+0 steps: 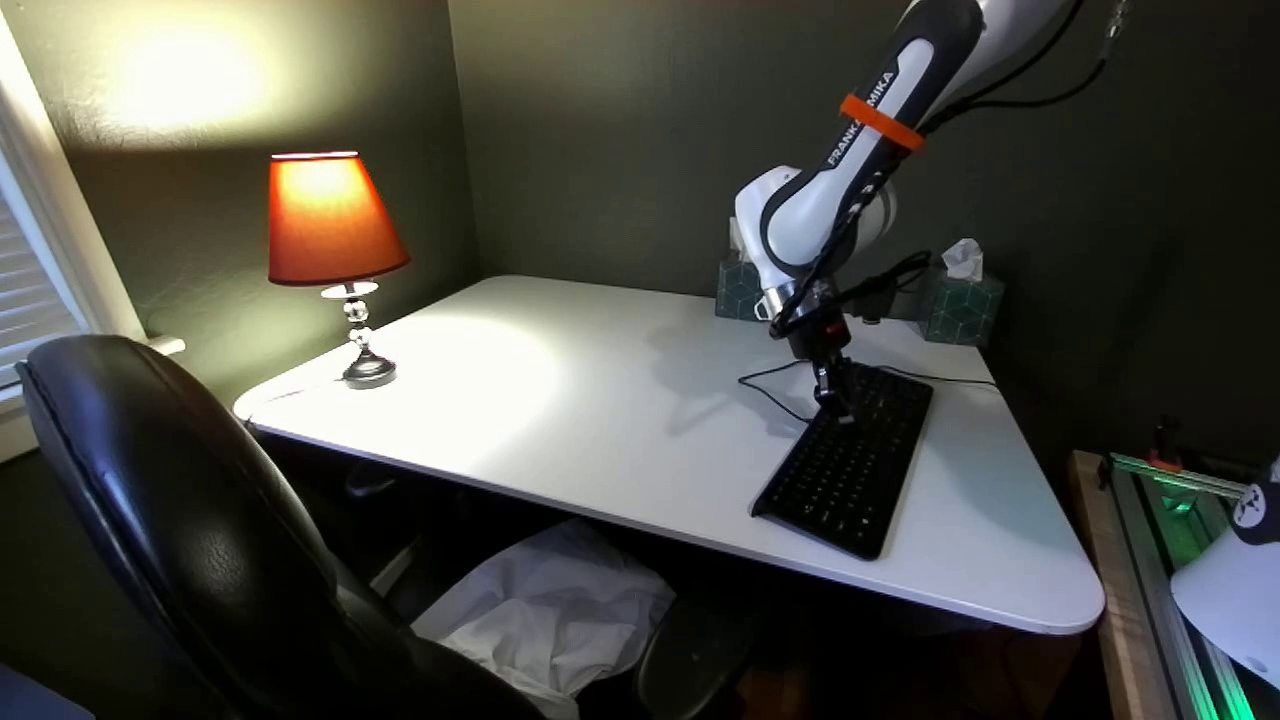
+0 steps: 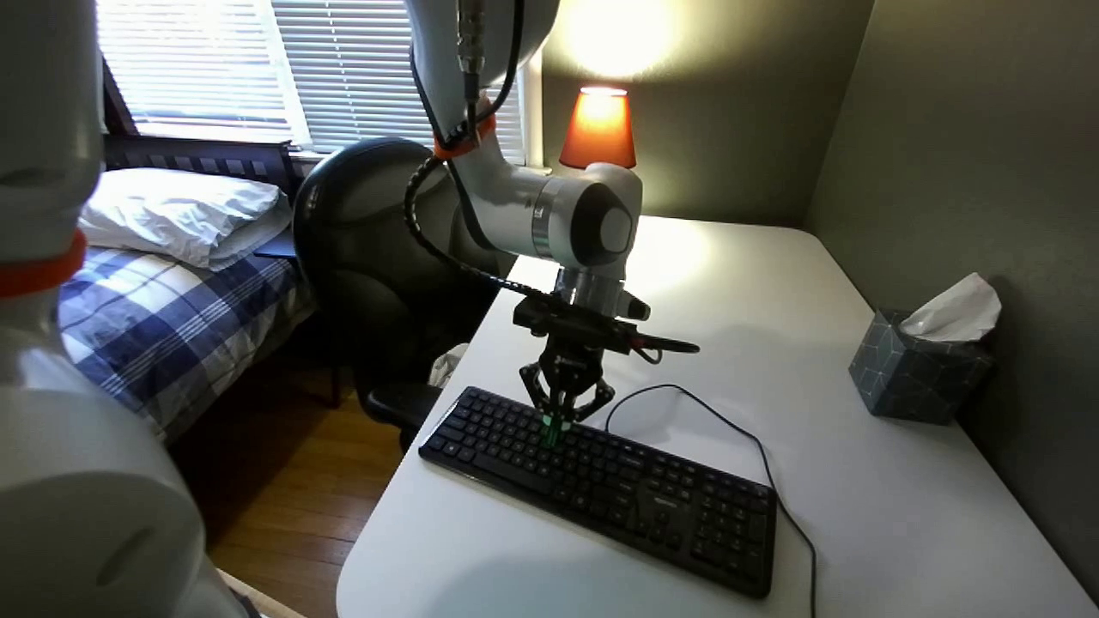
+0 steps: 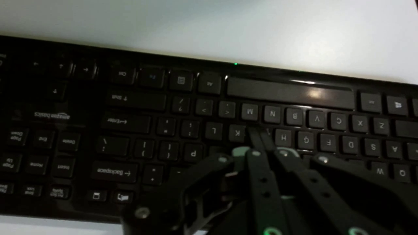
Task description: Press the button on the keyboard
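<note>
The long black keyboard (image 1: 840,490) lies flat on the white table in both exterior views (image 2: 635,498), and its keys fill much of the wrist view (image 3: 134,125). Its thin black cable (image 2: 755,442) runs over the table. My gripper (image 3: 259,130) points down, its fingertips together and nothing visible between them. In the wrist view, the tips cover most of the key between K (image 3: 237,133) and H (image 3: 283,137). In an exterior view the gripper (image 2: 554,433) is over the keyboard's letter keys. I cannot tell whether the tips touch or press a key.
Tissue boxes (image 1: 962,305) (image 2: 919,369) stand along the wall side of the white table (image 1: 600,400). A lamp with an orange shade (image 1: 330,220) stands at the far end. A black office chair (image 1: 190,520) stands beside the table's long edge.
</note>
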